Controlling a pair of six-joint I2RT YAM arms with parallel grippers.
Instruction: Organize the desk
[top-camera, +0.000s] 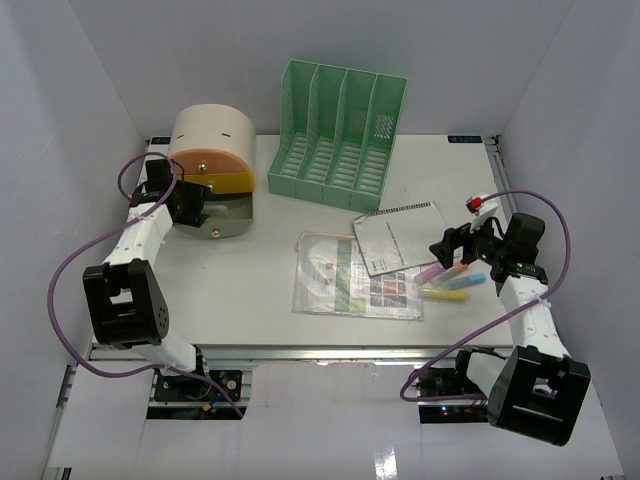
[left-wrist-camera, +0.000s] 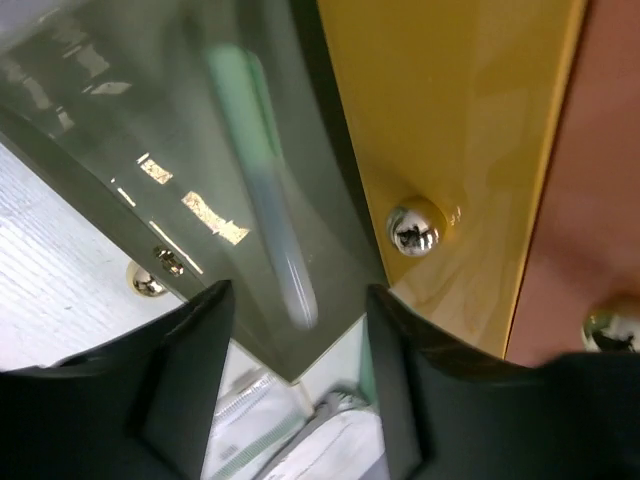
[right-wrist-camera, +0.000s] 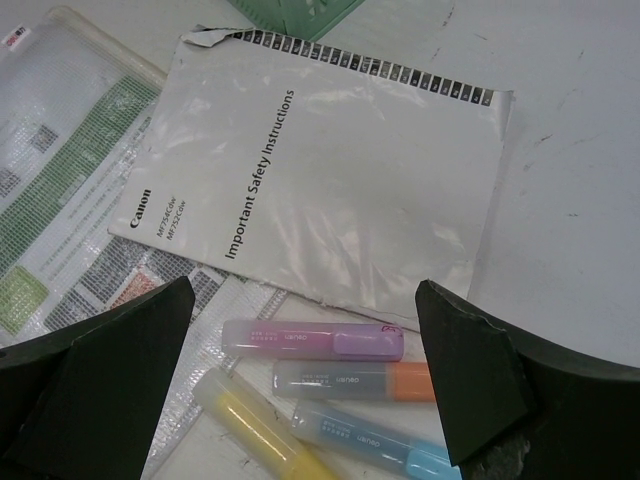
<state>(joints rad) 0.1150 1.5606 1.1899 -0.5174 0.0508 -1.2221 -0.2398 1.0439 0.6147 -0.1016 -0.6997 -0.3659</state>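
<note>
Desk, flat matte white, bears 4 capsule-shaped translucent highlighters.

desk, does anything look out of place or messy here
Yes. On the desk a safety booklet lies askew, overlapping a plastic document sleeve. Four highlighters lie loose at their right edge, while the green file rack behind looks empty. One corner of the booklet looks torn.

back wall: plain white | side walls: white | light: even
</note>
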